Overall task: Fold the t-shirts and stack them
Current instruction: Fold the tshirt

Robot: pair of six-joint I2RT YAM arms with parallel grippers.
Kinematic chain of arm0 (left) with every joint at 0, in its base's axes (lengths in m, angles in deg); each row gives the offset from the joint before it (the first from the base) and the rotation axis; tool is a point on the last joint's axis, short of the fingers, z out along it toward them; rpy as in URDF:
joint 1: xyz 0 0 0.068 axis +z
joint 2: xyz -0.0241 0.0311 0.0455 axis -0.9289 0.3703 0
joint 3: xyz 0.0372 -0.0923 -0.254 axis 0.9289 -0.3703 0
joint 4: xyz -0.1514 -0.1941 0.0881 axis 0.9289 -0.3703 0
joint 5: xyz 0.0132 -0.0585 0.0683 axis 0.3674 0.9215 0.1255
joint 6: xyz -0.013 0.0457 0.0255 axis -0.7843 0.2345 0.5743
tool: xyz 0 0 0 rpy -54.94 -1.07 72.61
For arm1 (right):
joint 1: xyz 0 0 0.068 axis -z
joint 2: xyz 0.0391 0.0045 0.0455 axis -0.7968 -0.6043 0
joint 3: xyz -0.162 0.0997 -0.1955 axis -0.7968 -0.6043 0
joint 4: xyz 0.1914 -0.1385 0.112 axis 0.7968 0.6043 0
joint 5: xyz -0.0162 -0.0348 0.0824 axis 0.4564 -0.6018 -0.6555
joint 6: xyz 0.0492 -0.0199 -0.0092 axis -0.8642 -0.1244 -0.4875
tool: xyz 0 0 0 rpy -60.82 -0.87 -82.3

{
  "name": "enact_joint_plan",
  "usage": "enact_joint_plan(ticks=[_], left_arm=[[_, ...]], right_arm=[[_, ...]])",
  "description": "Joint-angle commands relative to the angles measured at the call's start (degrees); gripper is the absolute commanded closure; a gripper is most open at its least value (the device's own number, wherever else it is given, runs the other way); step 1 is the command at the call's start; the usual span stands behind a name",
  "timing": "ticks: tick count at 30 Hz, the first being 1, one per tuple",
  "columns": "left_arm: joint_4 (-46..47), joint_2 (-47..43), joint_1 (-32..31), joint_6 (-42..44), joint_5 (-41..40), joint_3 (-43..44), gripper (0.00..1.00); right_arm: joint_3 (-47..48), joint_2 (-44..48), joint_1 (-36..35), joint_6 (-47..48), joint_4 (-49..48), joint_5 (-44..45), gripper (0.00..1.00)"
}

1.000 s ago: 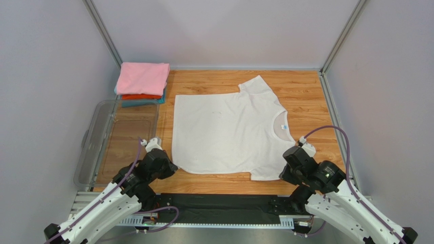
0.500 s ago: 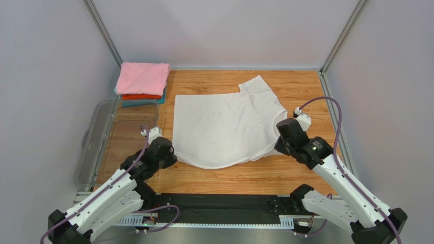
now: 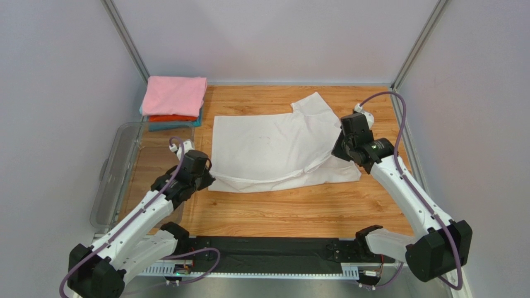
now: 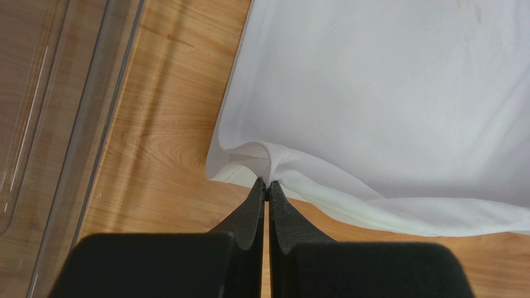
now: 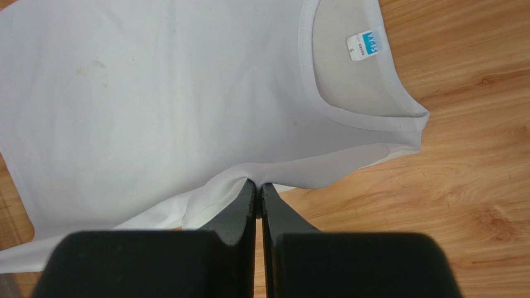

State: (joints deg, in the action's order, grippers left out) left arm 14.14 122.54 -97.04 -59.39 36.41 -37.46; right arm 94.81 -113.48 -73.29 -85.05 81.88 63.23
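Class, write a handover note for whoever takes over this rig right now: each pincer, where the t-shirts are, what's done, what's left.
The left pincer is shut on the near hem corner of the white t-shirt.
The right pincer is shut on its near edge at the collar end.
That edge is raised off the table; the fold is not finished.
Done: folded stack, pink on top, at the far left.
Left: finish folding the white shirt and put it on the stack.

One small label to read here.
Inside the collar of the white t-shirt sits a neck label: a blue band on top, its white lettering too blurred to make out, and a single "S" printed just beneath it.
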Motion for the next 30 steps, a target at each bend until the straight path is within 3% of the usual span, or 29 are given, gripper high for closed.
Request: enact_joint_plan(ticks=[1,9,30], left_arm=[[3.67,3.57,2.31,3.45,0.99,3.20,1.00],[8.32,11.39,7.85,6.08,4.59,5.13,1.00],[13.34,26.87,10.40,8.37,2.49,9.97,1.00]], right_arm=[[4.62,-3.20,1.31,4.01,-3.85,-2.18,1.00],[9.38,-12.08,5.87,5.87,-5.96,-5.69,1.00],[20.45,-34.76,10.97,10.70,-10.27,-12.55,1.00]])
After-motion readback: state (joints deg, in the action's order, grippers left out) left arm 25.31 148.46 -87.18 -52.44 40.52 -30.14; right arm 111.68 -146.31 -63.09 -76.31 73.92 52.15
